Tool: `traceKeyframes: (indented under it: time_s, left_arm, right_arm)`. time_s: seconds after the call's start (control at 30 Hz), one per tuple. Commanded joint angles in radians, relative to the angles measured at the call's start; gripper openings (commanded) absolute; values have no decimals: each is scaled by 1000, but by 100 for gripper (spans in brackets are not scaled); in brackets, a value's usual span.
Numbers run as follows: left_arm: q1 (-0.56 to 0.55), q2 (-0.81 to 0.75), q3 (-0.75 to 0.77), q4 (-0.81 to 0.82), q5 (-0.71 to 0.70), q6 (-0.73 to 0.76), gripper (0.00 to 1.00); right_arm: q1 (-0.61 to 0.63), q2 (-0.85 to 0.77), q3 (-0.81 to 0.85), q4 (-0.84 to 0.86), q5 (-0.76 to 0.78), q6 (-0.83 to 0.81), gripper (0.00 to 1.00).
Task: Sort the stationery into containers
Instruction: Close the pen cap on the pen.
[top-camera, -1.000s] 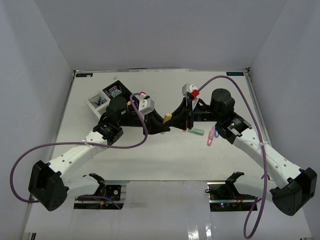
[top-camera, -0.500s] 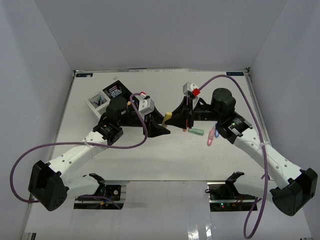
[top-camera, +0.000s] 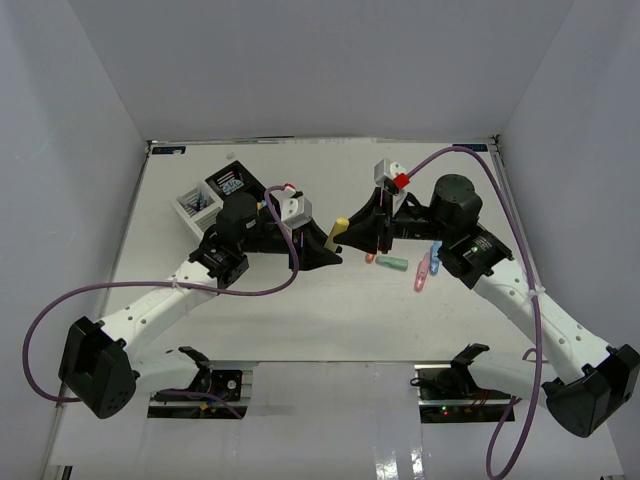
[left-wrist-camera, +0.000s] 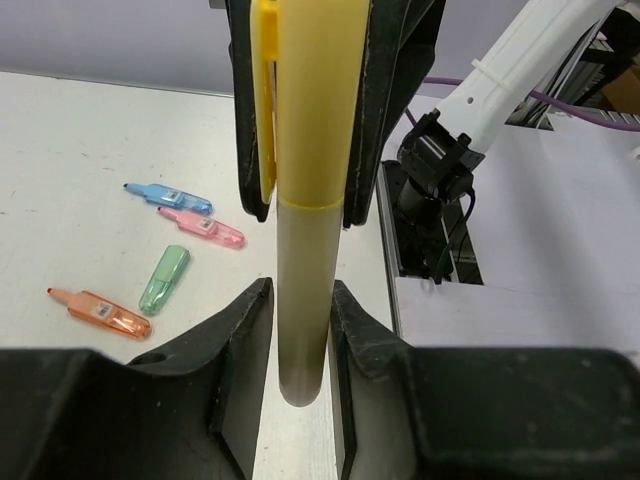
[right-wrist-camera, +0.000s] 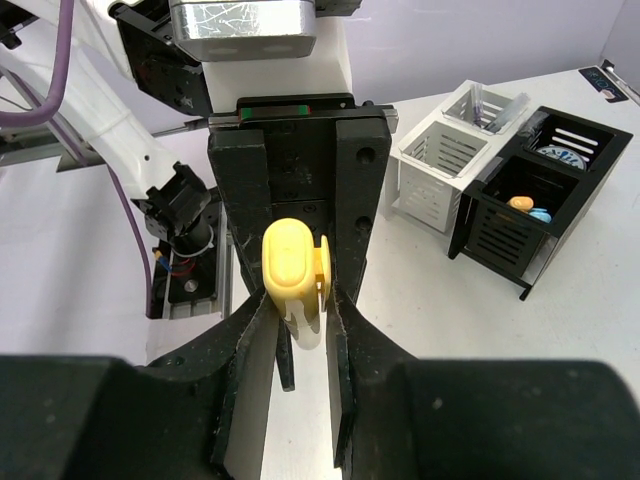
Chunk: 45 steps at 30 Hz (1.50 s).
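Closing in since a moment ago, right gripper clamps and left gripper is closing on the chubby yellow plastic highlighter; a handover toward the slatted black-and-white containers looks likely.

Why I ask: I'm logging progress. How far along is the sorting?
Done: the black compartments hold a round tub, an orange piece and a blue piece. In hand: the yellow highlighter, with right claw closed on it and left claw still closing, seemingly mid-handover. Left: blue highlighter, pink highlighter, green highlighter and orange highlighter lie on the table.
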Motion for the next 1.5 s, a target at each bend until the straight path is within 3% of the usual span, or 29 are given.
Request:
traceKeyframes:
  time_s: [0.0,0.27,0.43,0.57,0.83,0.97,1.07,1.13,1.17,1.27,1.3,1.47]
  left_arm:
    - [1,-7,27,-8,-8,11,38]
    - [1,-12,23,12,12,-3,29]
    - [1,-7,16,35,21,-24,43]
    - [1,1,9,68,32,-53,45]
    - [1,7,4,89,37,-73,29]
    - [1,2,3,92,37,-73,0]
    - [1,-2,-1,94,35,-72,0]
    - [1,-2,-1,95,35,-75,0]
    - [1,-2,-2,95,35,-75,0]
    - [1,-1,-2,95,35,-75,0]
    - [1,1,-1,95,34,-76,0]
    - [1,5,3,83,28,-72,0]
  right_arm:
    - [-5,-27,39,29,-10,10,8]
    - [-5,-27,-14,89,-23,53,8]
    - [-5,-24,-33,144,-24,87,8]
    - [-5,-18,-33,161,-27,96,8]
    - [-5,-21,-54,198,-33,118,8]
    - [-5,-21,-62,198,-41,113,8]
    - [-5,-27,-68,186,-42,99,8]
    - [-4,-33,-70,175,-35,92,18]
    - [-5,-36,-76,172,-32,82,31]
    - [-5,-44,-79,151,-26,67,50]
    - [-5,-46,-81,146,-20,59,62]
    - [-8,-87,-87,85,23,21,83]
